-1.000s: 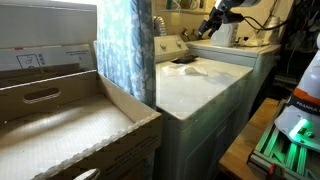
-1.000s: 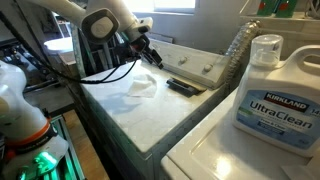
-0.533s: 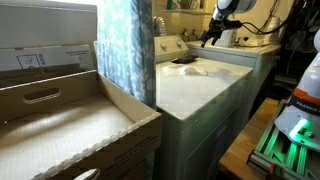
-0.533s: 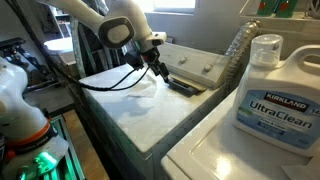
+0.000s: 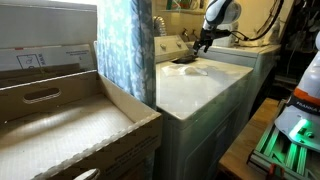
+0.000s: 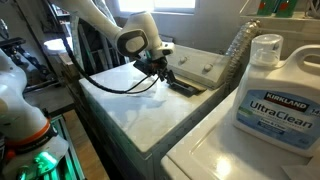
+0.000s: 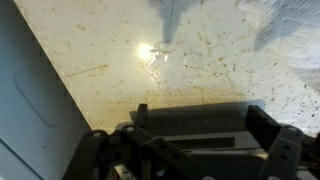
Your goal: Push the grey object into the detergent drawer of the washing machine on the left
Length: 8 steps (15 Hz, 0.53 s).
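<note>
White and glossy, the washer's (image 6: 135, 115) flat top is shown in an exterior view, with the raised control panel (image 6: 200, 66) set along its rear edge. The grey object (image 6: 184, 88) is laid flat on the top just in front of that panel, at about 2 o'clock from the top's middle. The gripper (image 6: 165, 76) is pointed downward just beside the object's near end, at its 10 o'clock; whether the two are touching cannot be told. The fingers are fully parted, and nothing is seen held between them. A black cable (image 6: 105, 88) is draped from the arm (image 6: 135, 42) over the top's edge. A jug (image 6: 268, 95) labelled UltraClean is stood on a second washer (image 6: 200, 155) at 4 o'clock. In an exterior view taken from the front, the washer (image 5: 200, 95) is seen beyond a blue curtain (image 5: 125, 50) and a cardboard box (image 5: 60, 115). There the gripper (image 5: 201, 44) is held low over the rear of the top, at 12 o'clock, and a pale patch (image 5: 193, 70) is seen on the top just below it, at 6 o'clock. The grey object is seen as a dark flat shape in that view. In the wrist view, the frame is filled by a speckled white surface (image 7: 230, 70) with a glare spot (image 7: 148, 50) at 11 o'clock. The dark gripper body (image 7: 190, 140) is seen along the bottom edge, and its fingers are seen parted there.
</note>
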### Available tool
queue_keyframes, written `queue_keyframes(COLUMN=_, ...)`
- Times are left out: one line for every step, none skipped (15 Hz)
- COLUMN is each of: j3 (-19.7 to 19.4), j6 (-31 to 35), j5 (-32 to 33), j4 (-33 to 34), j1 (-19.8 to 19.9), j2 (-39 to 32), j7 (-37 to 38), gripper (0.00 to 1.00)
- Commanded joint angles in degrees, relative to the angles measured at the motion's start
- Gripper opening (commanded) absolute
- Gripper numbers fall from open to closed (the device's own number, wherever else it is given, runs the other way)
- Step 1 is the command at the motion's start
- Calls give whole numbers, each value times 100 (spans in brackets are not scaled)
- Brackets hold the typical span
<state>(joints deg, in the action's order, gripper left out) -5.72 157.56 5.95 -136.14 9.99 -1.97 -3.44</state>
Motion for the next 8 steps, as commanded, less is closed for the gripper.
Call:
queue_keyframes(j3=-80, j6=378, j5=-138, j4=206, j1=-69, j2=-419, j7=-75, gripper=100)
queue_keyframes(j3=-87, j6=509, j5=-115, j4=236, j1=-67, j2=-532, j7=-33, gripper=100)
queue_keyframes(j3=-91, j6=583, j5=-111, j4=267, j1=-67, j2=-631, j7=-8, gripper=100)
queue_keyframes(j3=-96, j6=670, j5=-104, j4=294, j1=-65, j2=-720, j7=-5, gripper=100)
queue_keyframes(j3=-152, j6=707, j5=0, j4=352, j1=-73, j2=-816, j7=110, gripper=100)
queue_keyframes(j3=-101, j6=795, j5=-148, j4=361, j1=-49, j2=-884, j7=-14, gripper=100)
queue_keyframes(j3=-89, j6=834, j5=-190, j4=394, j1=-39, j2=-945, j7=-42, gripper=100)
queue_keyframes(j3=-81, j6=881, j5=-210, j4=421, j1=-34, j2=-1007, j7=-51, gripper=100)
